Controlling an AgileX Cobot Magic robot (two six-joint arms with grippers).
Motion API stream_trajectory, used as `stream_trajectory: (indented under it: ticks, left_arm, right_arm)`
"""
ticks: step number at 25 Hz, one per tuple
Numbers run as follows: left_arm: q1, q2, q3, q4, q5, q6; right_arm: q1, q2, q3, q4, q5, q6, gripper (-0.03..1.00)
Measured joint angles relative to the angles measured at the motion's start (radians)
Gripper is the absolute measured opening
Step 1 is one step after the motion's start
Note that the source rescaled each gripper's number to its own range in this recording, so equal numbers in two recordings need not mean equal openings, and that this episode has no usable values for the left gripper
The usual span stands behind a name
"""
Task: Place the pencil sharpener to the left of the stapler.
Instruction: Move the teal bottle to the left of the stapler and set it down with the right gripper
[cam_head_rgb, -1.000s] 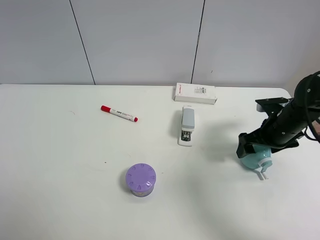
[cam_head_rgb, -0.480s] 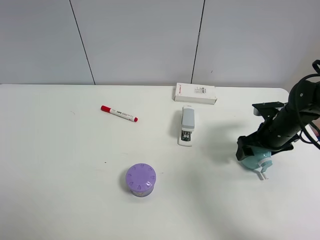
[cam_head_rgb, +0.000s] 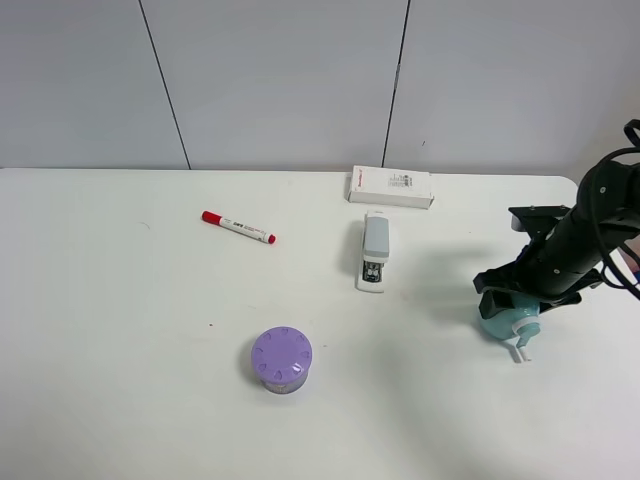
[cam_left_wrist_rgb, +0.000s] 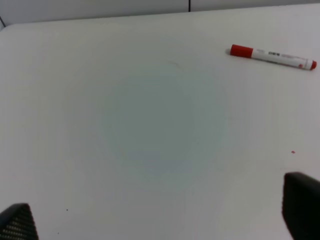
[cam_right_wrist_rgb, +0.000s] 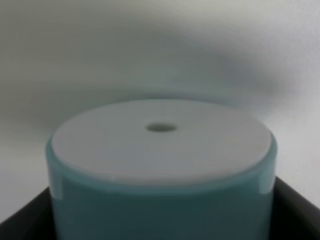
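The teal pencil sharpener (cam_head_rgb: 498, 325) is at the table's right side, its white crank (cam_head_rgb: 519, 350) pointing toward the front edge. My right gripper (cam_head_rgb: 509, 301) comes down over it from above and is shut on its body. In the right wrist view the sharpener (cam_right_wrist_rgb: 162, 165) fills the frame, its white end with a small hole facing the camera, and a dark finger (cam_right_wrist_rgb: 22, 220) shows at each side. The grey-and-white stapler (cam_head_rgb: 374, 250) lies well to the left of the sharpener. My left gripper (cam_left_wrist_rgb: 160, 225) is open over bare table.
A flat white box (cam_head_rgb: 391, 186) lies just behind the stapler. A red-capped marker (cam_head_rgb: 238, 227) (cam_left_wrist_rgb: 272, 56) rests at the centre left. A purple ridged-top container (cam_head_rgb: 281, 360) stands front centre. The table's right edge runs close to the right arm.
The right arm shifted slightly, and the sharpener moved a little to the left as the gripper closed. The other objects stayed put.
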Motion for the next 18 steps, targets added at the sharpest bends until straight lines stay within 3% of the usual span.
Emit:
stream_trajectory:
  ticks: [3,8,14,18]
  left_arm:
    - [0.000,0.000,0.000,0.000,0.000,0.000]
    - [0.000,0.000,0.000,0.000,0.000,0.000]
    - [0.000,0.000,0.000,0.000,0.000,0.000]
    - [0.000,0.000,0.000,0.000,0.000,0.000]
  right_arm:
    - [0.000,0.000,-0.018,-0.007,0.073,-0.002,0.01]
    - [0.000,-0.008,-0.081,-0.010,0.286,-0.012,0.01]
    - [0.000,-0.017,-0.190,-0.005,0.408,-0.012,0.01]
    - [0.021,-0.017,-0.303,0.009,0.560,-0.012,0.01]
